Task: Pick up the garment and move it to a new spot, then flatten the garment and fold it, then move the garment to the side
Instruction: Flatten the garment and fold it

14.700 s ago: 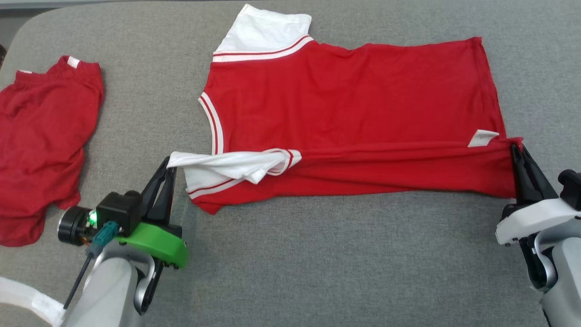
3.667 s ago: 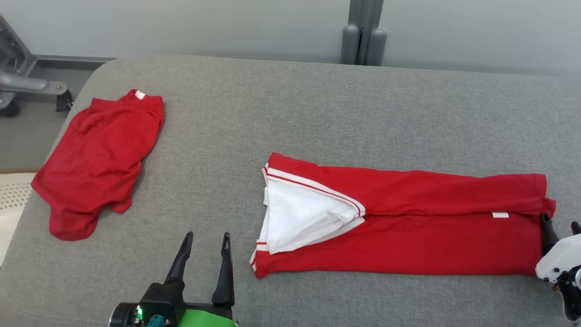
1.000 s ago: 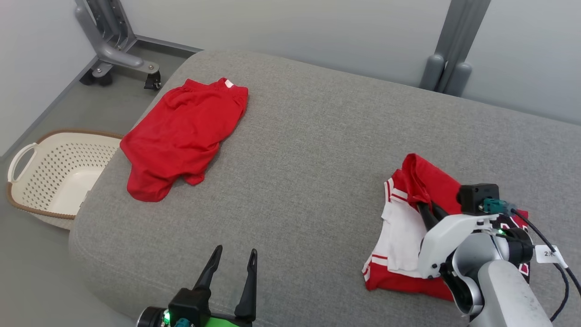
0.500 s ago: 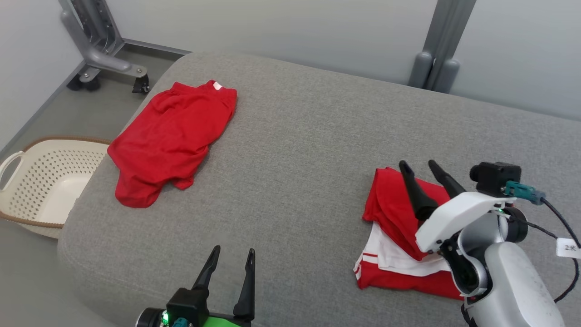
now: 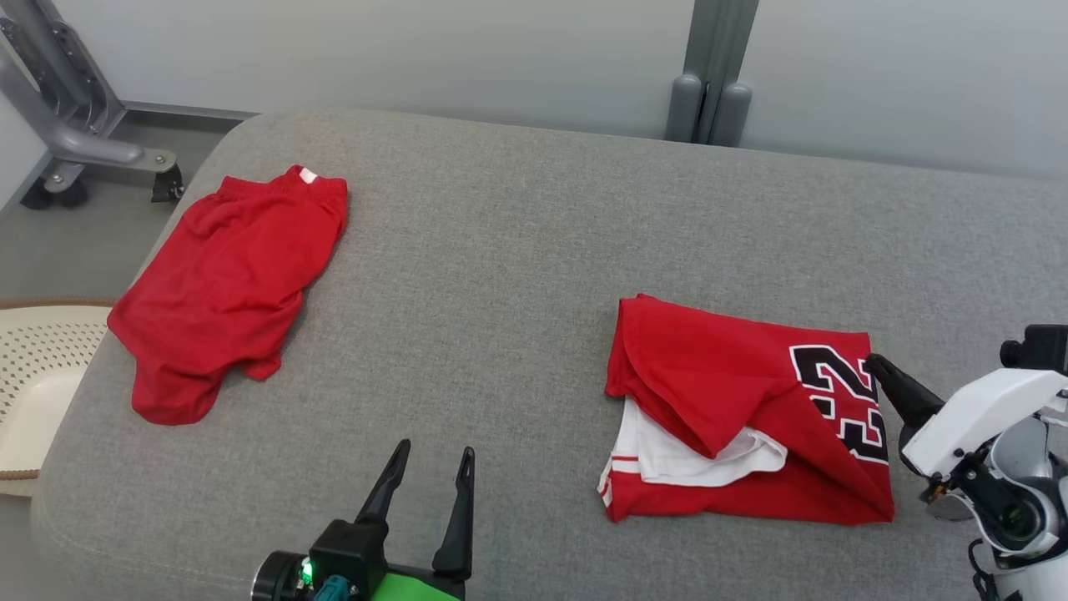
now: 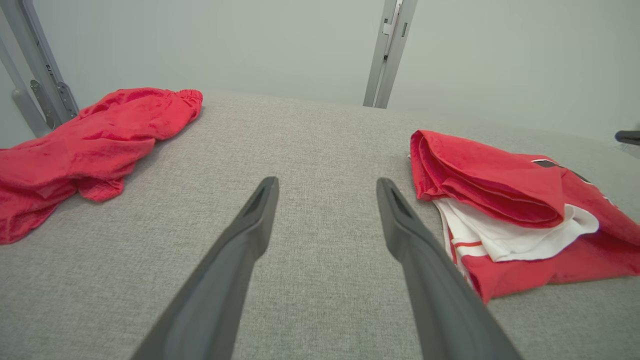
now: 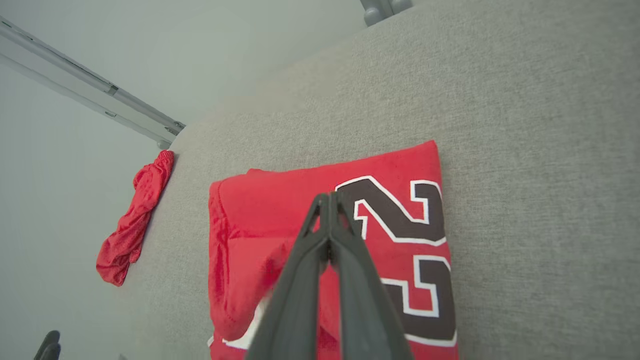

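Looking down from the head view, a grey padded table [image 5: 517, 250] spans the frame. At the far left edge a cream perforated basket [image 5: 33, 367] stands below the table. Just a part of it shows, so what it holds cannot be told. On the upper left of the table lies a crumpled pair of red shorts [image 5: 225, 284]. At bottom centre the left gripper [image 5: 435, 451] has its two dark fingers spread wide over bare table.

Right of centre lies the garment [image 5: 717, 392], a red jersey folded into a rough rectangle. A white, red-striped sleeve pokes out at its lower left, under a slanted upper flap. The left wrist view shows those layers side-on. The right wrist view shows a black, white-edged 23 on top. There the right gripper [image 7: 328, 197] has its fingers pressed together over the number, with no cloth between them.
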### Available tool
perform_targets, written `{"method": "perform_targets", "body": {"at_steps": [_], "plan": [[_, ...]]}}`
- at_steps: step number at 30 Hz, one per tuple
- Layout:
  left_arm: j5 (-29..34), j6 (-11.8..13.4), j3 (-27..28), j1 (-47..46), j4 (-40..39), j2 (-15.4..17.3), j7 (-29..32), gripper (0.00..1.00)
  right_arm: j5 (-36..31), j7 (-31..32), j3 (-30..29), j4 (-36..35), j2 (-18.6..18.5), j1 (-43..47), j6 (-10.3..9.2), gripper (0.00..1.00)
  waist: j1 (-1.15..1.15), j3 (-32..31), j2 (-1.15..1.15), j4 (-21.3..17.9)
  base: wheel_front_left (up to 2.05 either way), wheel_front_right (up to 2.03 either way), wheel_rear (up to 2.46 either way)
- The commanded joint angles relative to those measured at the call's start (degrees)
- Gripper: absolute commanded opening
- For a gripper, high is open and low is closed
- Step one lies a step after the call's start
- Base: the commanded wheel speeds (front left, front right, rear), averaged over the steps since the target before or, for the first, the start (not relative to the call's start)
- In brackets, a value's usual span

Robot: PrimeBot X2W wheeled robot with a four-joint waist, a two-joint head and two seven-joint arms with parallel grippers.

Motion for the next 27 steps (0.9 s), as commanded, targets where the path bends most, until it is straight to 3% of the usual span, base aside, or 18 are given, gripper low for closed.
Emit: {"method": "perform_targets", "body": {"at_steps": [1, 5, 9, 18, 19, 20, 27], "plan": [[-0.3, -0.4, -0.2, -1.2, -0.2, 0.0, 0.0, 1.00, 2.2, 2.0, -0.5, 0.7, -1.2, -0.6, 0.04, 0.00, 0.00, 1.0, 0.00, 0.0, 0.00, 0.00, 0.00], [-0.9, -0.8, -1.7, -1.9, 0.3, 0.0, 0.0, 1.00, 8.4, 8.0, 0.1, 2.0, -3.3, -1.1, 0.04, 0.00, 0.00, 2.2, 0.00, 1.7, 0.00, 0.00, 0.00], [-1.5, -0.2, -2.0, -2.0, 0.5, 0.0, 0.0, 1.00, 14.6, 11.7, -0.3, 0.5, -2.5, 0.0, 0.04, 0.00, 0.00, 2.6, 0.00, 3.0, 0.00, 0.00, 0.00], [-2.1, 0.5, -3.0, -2.2, 0.6, 0.0, 0.0, 1.00, 18.9, 15.3, -0.2, -2.0, -1.0, 4.7, 0.04, 0.00, 0.00, 2.5, 0.00, 4.4, 0.00, 0.00, 0.00], [-2.0, 0.6, -3.0, -2.3, 0.6, 0.0, 0.0, 1.00, 19.2, 15.5, -0.5, -2.0, -0.8, 5.1, 0.04, 0.54, 0.00, 2.4, 0.00, 4.6, 0.00, 0.00, 0.00], [-2.0, 0.6, -3.0, -2.3, 0.7, 0.0, 0.0, 1.00, 19.6, 15.9, -0.8, -2.1, -0.4, 5.3, 0.04, 1.00, 0.00, 2.4, 0.00, 4.7, 0.00, 0.00, 0.00], [-1.7, 0.7, -3.2, -2.3, 0.9, 0.0, 0.0, 1.00, 20.9, 18.5, -1.8, -2.3, 2.4, 5.6, 0.04, 1.00, 0.00, 2.5, 0.00, 5.6, 0.00, 0.00, 0.00]]}}
